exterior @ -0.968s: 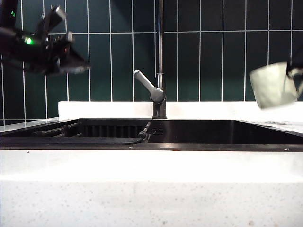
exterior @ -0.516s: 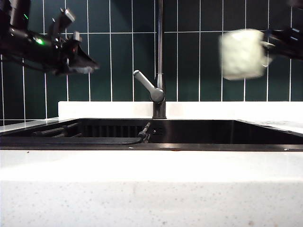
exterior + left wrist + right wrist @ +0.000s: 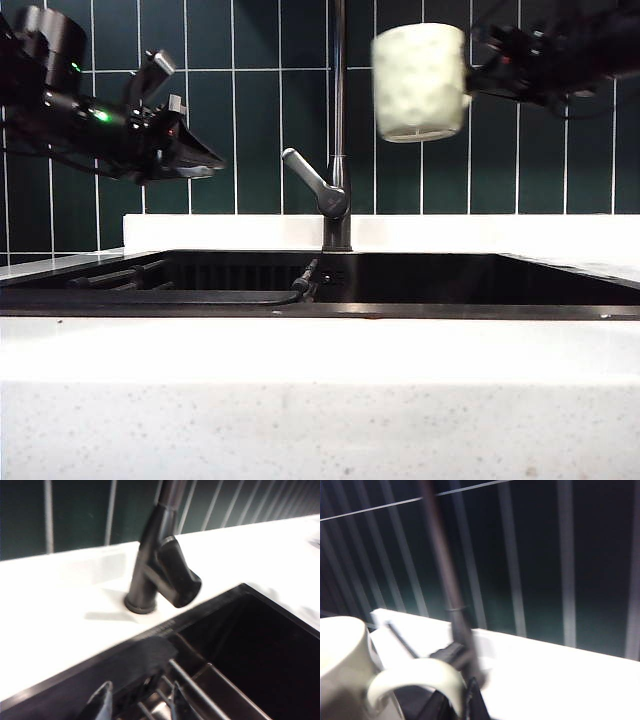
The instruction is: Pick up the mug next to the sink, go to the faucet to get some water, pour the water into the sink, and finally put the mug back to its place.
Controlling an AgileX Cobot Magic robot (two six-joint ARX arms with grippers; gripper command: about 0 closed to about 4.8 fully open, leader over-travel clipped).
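Observation:
The cream dimpled mug (image 3: 420, 80) hangs upright high in the air, just right of the faucet (image 3: 340, 110) pipe. My right gripper (image 3: 478, 72) holds it from the right, shut on the mug's loop handle (image 3: 420, 677). In the right wrist view the mug (image 3: 342, 665), the right gripper (image 3: 460, 701) and the faucet (image 3: 445, 575) pipe all show. My left gripper (image 3: 205, 160) hovers open and empty, left of the grey lever (image 3: 312, 182) and above the black sink (image 3: 420, 280). In the left wrist view the left gripper (image 3: 142, 705) points at the faucet (image 3: 152, 555) base, over the sink (image 3: 250, 645).
A white speckled counter (image 3: 320, 380) surrounds the basin, with a raised white ledge (image 3: 500, 232) behind it. Dark green tiles (image 3: 210, 120) form the back wall. A metal rack (image 3: 200, 690) lies in the basin's left part.
My right gripper has carried the mug up and leftward, from the right edge to beside the faucet pipe. My left gripper has moved right and slightly down toward the lever, still open.

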